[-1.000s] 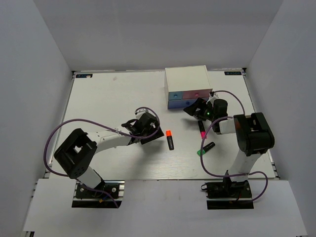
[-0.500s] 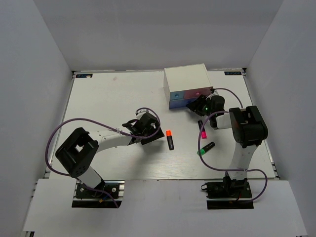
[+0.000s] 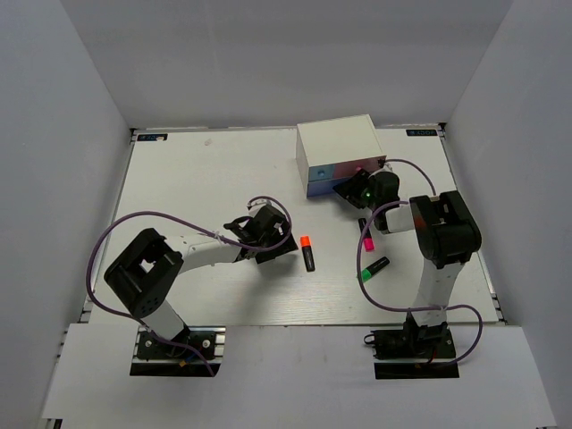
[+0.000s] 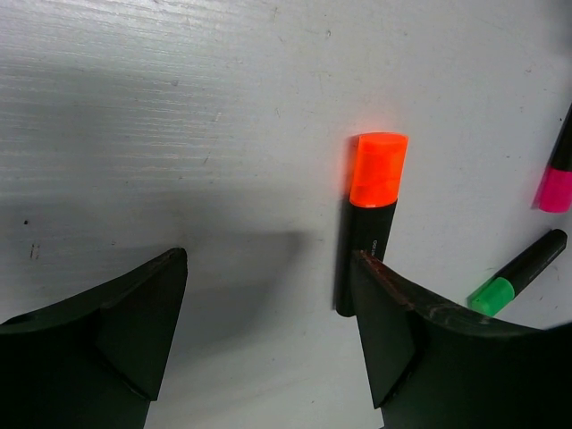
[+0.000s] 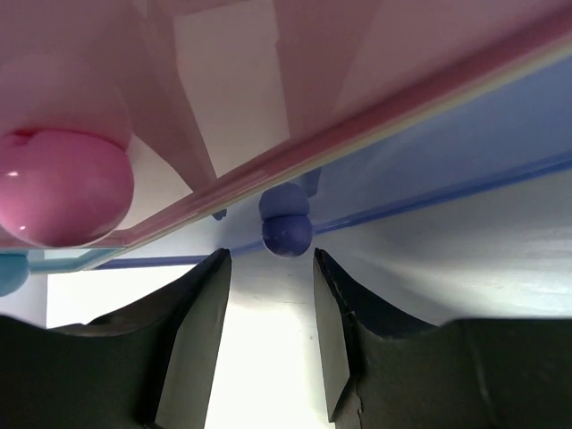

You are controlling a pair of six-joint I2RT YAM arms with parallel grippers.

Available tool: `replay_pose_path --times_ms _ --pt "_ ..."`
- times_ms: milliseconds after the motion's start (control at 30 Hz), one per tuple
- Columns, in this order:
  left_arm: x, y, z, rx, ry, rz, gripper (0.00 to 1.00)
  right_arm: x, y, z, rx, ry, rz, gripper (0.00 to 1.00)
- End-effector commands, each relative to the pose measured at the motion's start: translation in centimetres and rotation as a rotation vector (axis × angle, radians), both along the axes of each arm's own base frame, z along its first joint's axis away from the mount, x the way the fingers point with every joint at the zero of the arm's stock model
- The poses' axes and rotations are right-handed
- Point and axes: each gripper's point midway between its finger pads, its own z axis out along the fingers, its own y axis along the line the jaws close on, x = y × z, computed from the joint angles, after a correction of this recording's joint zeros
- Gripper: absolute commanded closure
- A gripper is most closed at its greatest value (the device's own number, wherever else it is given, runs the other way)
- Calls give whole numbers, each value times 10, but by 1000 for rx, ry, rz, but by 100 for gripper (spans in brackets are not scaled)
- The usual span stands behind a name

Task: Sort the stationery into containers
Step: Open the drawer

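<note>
The containers are one white drawer box point(image 3: 338, 143) at the back right of the table. My right gripper point(image 3: 350, 189) is pressed up to its front, jaws partly open. A dark blue knob point(image 5: 286, 232) on the blue drawer front point(image 5: 447, 161) sits just beyond the tips of the right gripper point(image 5: 268, 259), ungripped. A pink knob point(image 5: 58, 188) is up left. My left gripper point(image 4: 268, 268) is open, low over the table, beside the orange-capped highlighter point(image 4: 375, 206) lying by its right finger. The pink-capped highlighter point(image 3: 365, 234) and green-capped highlighter point(image 3: 374, 268) lie right of it.
The left arm's purple cable point(image 3: 125, 234) loops over the table's left half. The right arm's cable point(image 3: 380, 295) curls beside the green-capped highlighter. Grey walls enclose the table on three sides.
My right gripper has pushed forward against the box front and its jaws have narrowed. The whole box has turned slightly. The left arm has barely moved.
</note>
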Motion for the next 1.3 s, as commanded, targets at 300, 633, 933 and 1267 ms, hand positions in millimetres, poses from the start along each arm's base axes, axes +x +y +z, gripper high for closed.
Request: replay_pose_path --times_ms 300,633,933,1267 --pt "8 -7 12 -28 -27 -9 16 11 -9 26 -26 -71 -121 54" --pt "8 -7 12 -28 -27 -9 16 17 -13 15 -64 -76 -126 55" --pt "6 -6 10 -22 -21 -9 16 24 -8 11 -77 -94 -102 55" --pt "8 -8 10 -22 -21 -9 16 37 -4 26 -104 -177 -75 56"
